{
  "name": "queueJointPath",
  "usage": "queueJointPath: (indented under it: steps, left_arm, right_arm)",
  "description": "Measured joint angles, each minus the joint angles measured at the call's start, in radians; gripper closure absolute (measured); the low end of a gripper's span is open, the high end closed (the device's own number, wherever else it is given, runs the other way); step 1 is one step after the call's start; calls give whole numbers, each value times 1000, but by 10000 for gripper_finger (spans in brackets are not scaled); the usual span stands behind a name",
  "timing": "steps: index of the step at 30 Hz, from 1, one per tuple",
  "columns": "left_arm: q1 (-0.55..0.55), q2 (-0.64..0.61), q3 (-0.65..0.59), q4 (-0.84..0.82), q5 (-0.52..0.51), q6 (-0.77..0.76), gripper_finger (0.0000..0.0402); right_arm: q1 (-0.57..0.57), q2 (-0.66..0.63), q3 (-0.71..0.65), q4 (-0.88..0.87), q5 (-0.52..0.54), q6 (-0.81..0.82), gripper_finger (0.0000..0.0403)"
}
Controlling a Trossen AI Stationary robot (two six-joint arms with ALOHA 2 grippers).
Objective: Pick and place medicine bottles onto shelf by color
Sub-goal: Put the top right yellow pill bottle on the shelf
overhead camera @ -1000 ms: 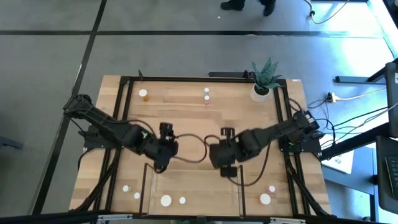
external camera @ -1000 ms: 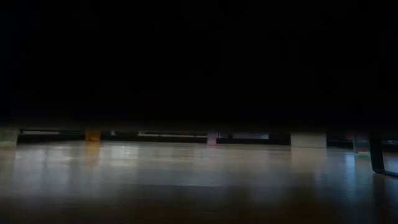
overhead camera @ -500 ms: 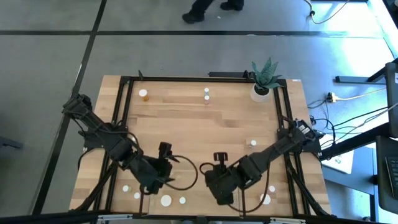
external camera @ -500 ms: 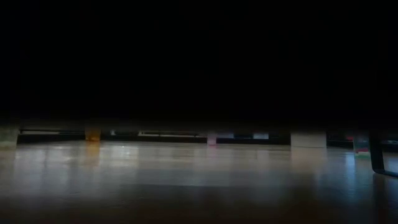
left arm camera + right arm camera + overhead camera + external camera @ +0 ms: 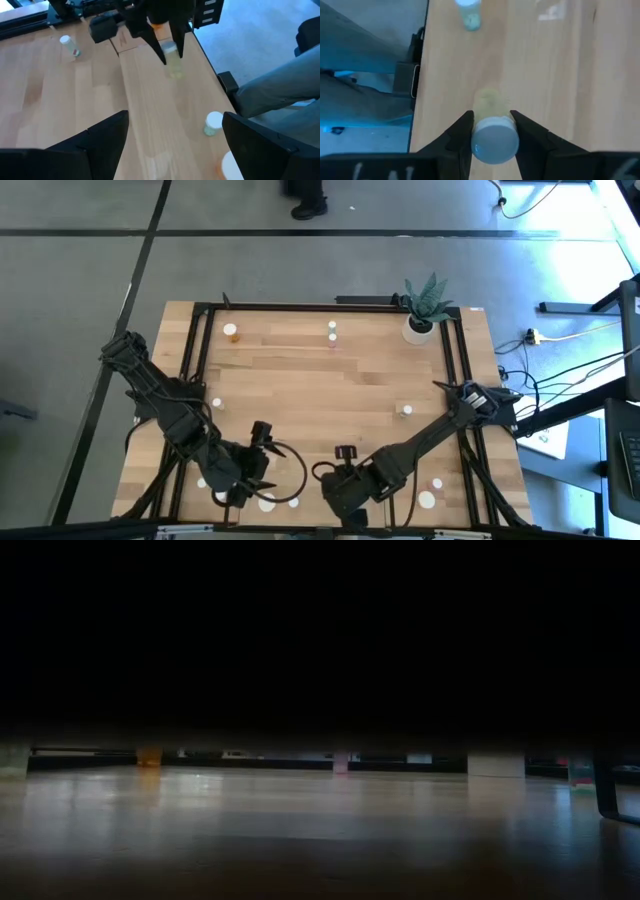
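Observation:
The shelf (image 5: 300, 450), a light-wood board with dark side bars, lies at the table's near edge; it also shows in the left wrist view (image 5: 150, 100). My right gripper (image 5: 336, 496) is over it, shut on a greenish white-capped bottle (image 5: 492, 142), which the left wrist view (image 5: 170, 50) also shows. My left gripper (image 5: 266, 480) is open and empty over the shelf's left part, its fingers wide apart (image 5: 175, 117). A greenish bottle (image 5: 214, 122) and a wider amber one (image 5: 230, 165) stand on the shelf. More bottles stand about the table (image 5: 231, 331) (image 5: 405, 410). My right gripper pinches the greenish bottle between its two fingers at the top, by the white cap (image 5: 492, 131). The fingers come from above, pointing down. The bottle is upright below them over the shelf board; I cannot tell whether its base touches the board.
A white pot with a spiky plant (image 5: 420, 320) stands at the far right corner. Small bottles stand left (image 5: 203, 481) and right (image 5: 437, 483) of the shelf. The shelf's near edge lies along the table's edge, with the floor beyond (image 5: 365, 60).
Both grippers have gone toward the table's near edge, from the table's middle to over the shelf. The right one has also gone a little toward the left edge. Two bottles on the table's middle that the arms covered now show.

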State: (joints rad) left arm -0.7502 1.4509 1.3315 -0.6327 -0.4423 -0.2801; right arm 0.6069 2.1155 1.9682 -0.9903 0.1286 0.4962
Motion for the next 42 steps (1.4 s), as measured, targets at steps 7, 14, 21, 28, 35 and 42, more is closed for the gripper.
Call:
queueJointPath:
  steps: [7,14,21,28,35,42]
  left_arm:
    - [0,0,0,-4,0,0,86]
    - [0,0,0,-12,0,1,86]
    - [1,0,0,-14,0,2,86]
    - [1,0,0,-14,0,2,86]
    - [1,0,0,-22,-1,2,86]
    - [2,0,0,-28,-1,2,86]
  right_arm:
    - [-7,3,22,-34,-35,90,286]
    - [3,1,73,-135,-40,178,286]
    - [33,1,73,-195,-66,345,286]
    - [48,16,72,-221,-81,419,286]
    - [46,58,72,-228,-93,414,286]
    - [58,85,72,-251,-114,389,286]
